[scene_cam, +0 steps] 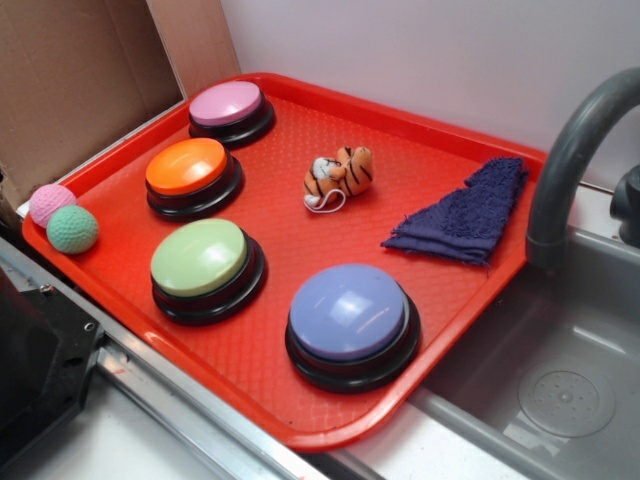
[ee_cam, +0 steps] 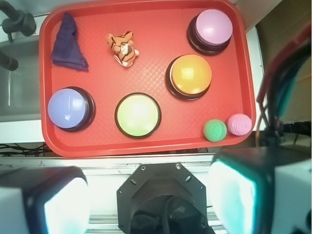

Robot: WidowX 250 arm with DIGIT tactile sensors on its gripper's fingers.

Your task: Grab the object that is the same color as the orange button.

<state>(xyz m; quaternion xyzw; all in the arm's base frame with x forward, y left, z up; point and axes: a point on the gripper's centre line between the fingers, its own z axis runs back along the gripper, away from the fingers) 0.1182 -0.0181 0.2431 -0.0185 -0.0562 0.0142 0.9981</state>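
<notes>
Wrist view shows the gripper (ee_cam: 146, 204) high above the tray's (ee_cam: 146, 146) near rim, fingers (ee_cam: 234, 195) wide apart, holding nothing. On the tray, the tiger toy (scene_cam: 338, 175) lies alone between the orange button (scene_cam: 190, 172) and the blue cloth (scene_cam: 465, 212), with free room around it.

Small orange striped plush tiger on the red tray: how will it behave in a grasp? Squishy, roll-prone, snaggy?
The small orange-and-black striped plush tiger looks soft, so it will probably compress under the tool rather than slip. It lies slumped and irregular, so it is unlikely to roll, unlike the knitted balls. Being small, it is likely light and may slide on the red plastic tray if nudged. Its thin white loop could snag.
</notes>
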